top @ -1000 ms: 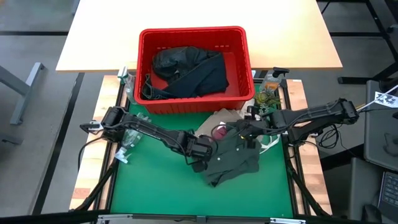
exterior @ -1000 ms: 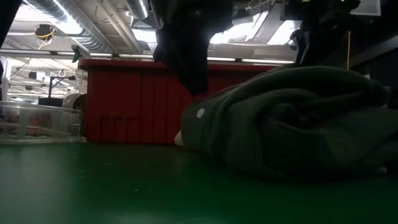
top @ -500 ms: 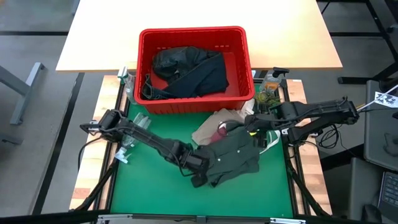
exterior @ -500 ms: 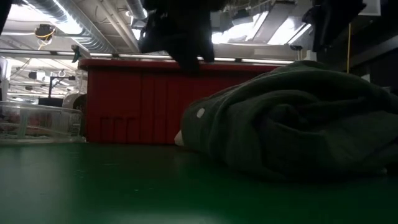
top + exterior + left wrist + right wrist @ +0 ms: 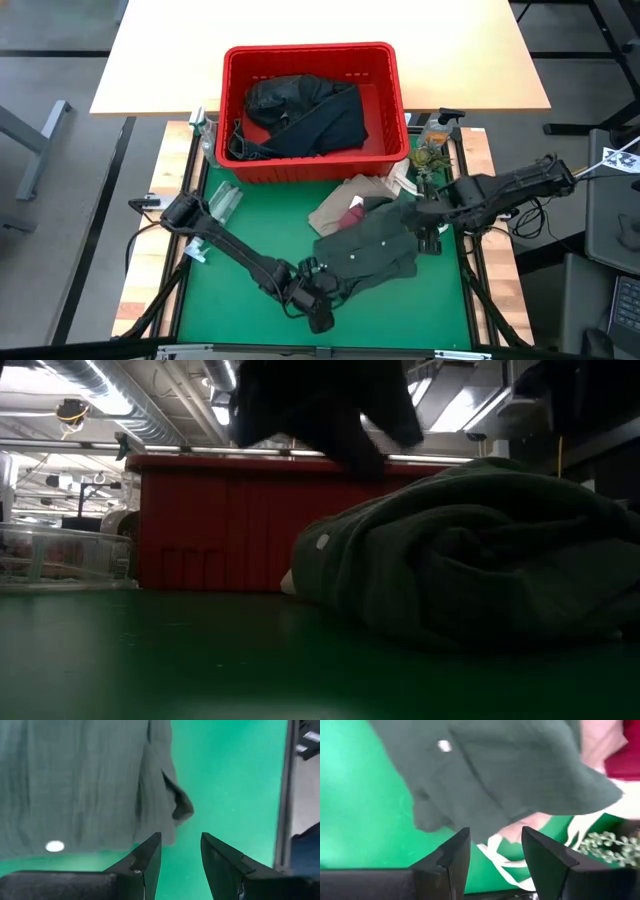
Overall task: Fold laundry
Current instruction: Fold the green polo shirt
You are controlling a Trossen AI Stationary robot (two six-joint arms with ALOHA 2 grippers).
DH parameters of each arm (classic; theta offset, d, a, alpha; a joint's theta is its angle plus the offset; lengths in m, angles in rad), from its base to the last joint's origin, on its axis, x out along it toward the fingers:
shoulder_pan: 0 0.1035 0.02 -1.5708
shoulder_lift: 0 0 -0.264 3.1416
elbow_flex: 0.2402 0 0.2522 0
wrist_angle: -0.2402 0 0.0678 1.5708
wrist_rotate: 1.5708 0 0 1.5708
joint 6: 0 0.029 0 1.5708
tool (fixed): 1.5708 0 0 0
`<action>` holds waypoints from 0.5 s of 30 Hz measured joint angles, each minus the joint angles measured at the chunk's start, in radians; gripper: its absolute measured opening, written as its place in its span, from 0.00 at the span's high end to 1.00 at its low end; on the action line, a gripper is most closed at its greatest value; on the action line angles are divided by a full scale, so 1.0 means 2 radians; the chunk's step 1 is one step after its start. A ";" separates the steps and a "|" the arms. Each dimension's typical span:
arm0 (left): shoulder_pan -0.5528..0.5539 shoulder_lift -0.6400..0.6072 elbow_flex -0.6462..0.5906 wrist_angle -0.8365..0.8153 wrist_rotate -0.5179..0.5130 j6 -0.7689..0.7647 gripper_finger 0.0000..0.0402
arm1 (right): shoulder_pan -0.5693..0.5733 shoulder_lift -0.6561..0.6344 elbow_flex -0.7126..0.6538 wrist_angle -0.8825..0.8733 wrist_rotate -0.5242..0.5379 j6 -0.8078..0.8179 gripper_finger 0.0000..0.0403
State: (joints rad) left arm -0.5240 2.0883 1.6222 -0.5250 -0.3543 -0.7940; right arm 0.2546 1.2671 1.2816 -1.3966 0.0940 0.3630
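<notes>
Here, on your left, the left arm runs from the table's left edge down toward the near side of the green mat (image 5: pixel 240 250); its left gripper (image 5: pixel 318 318) sits low over the mat, just off the near-left edge of the shirt (image 5: pixel 368 250). Its wrist view shows the two fingers (image 5: pixel 148 856) parted with bare mat between them — they grip nothing, and the shirt's hem (image 5: pixel 165 805) lies just ahead of the tips.

At centre, the olive shirt lies bunched on the mat, a pale button showing (image 5: pixel 322 542). Touching its far edge are a tan top (image 5: pixel 345 198) and a small maroon piece (image 5: pixel 356 205), both partly under the shirt. Beyond them stands the red basket (image 5: pixel 312 172), holding dark garments (image 5: pixel 300 115).

To your right, the right gripper (image 5: pixel 432 222) hovers at the shirt's right edge, its arm reaching in from the table's right side. Its fingers (image 5: pixel 451 855) stand apart and empty — the shirt, a strip of the tan top and a white cord (image 5: pixel 502 865) show between and past them. A small green plant (image 5: pixel 428 157) and a spray bottle (image 5: pixel 437 125) stand at the mat's far-right corner, beside the basket.
</notes>
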 joint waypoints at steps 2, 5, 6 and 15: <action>-0.002 0.010 0.000 0.005 -0.002 0.000 0.67 | 0.021 0.000 0.000 0.010 0.000 0.014 0.56; -0.004 0.024 0.000 0.007 -0.005 0.000 0.67 | 0.052 0.000 0.000 0.035 0.000 0.030 0.56; -0.004 0.027 0.000 0.007 -0.006 -0.002 0.67 | 0.060 0.000 0.000 0.044 0.000 0.032 0.56; 0.009 0.034 0.000 0.010 -0.014 -0.004 0.67 | 0.127 0.000 0.000 0.064 0.030 0.069 0.56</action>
State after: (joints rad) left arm -0.5058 2.1555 1.6226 -0.5044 -0.3828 -0.8021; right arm 0.5086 1.2671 1.2816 -1.2693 0.1545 0.5006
